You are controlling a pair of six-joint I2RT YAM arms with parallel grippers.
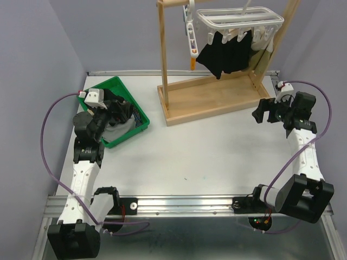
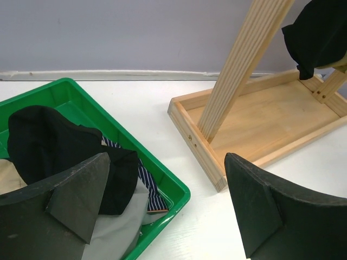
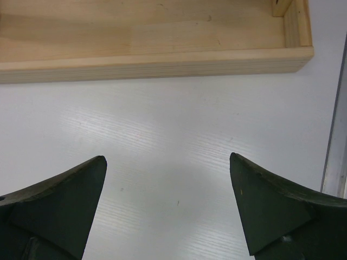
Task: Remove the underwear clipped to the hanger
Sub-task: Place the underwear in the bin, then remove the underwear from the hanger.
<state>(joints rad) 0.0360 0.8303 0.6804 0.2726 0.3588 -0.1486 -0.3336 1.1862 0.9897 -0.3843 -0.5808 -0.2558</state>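
Observation:
A white clip hanger [image 1: 238,20] hangs from a wooden rack [image 1: 217,97] at the back. Black underwear [image 1: 225,51] is clipped to it, with a tan piece [image 1: 264,57] at its right. The black piece's lower edge shows in the left wrist view [image 2: 317,35]. A green basket [image 1: 127,105] at the left holds black [image 2: 43,141], navy-striped [image 2: 146,184] and grey [image 2: 116,227] underwear. My left gripper [image 1: 116,111] is open and empty over the basket's right corner [image 2: 168,162]. My right gripper [image 1: 265,114] is open and empty, just right of the rack's base [image 3: 167,157].
The rack's wooden base tray [image 3: 152,59] lies just ahead of my right gripper. A metal rail [image 1: 184,205] runs along the table's near edge. Walls close the left and back sides.

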